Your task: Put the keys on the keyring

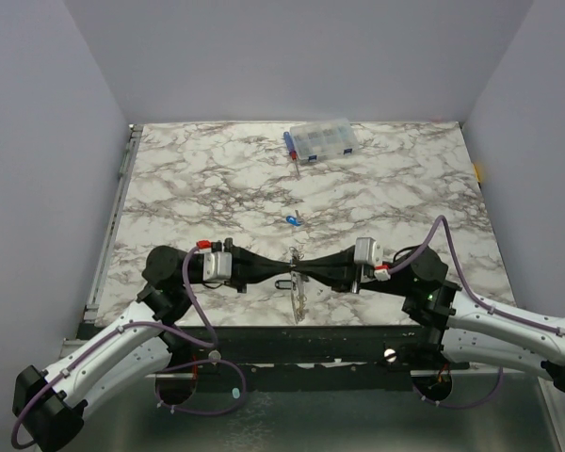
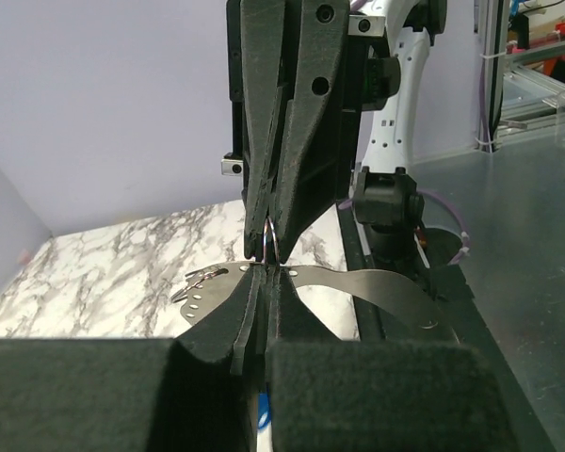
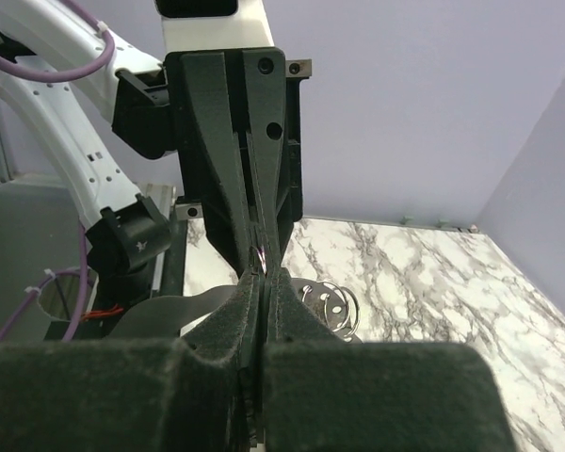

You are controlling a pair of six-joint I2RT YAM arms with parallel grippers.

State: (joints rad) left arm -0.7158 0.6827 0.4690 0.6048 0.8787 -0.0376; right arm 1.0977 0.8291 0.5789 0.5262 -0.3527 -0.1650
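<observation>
Marble-patterned table (image 1: 188, 179); clear compartment box (image 1: 322, 141) near far edge; 1 blue key (image 1: 293, 222) mid-table.

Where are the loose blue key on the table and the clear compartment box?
loose blue key (image 1: 293, 222), top external view, on its blue body.
clear compartment box (image 1: 322, 140), top external view, on the middle of its top.

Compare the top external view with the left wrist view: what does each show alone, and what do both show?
Only the top external view: the compartment box and a blue key lying on the marble table. Only the left wrist view: a thin wire loop where the fingertips meet. Both: the left gripper and right gripper shut, tip to tip.
</observation>
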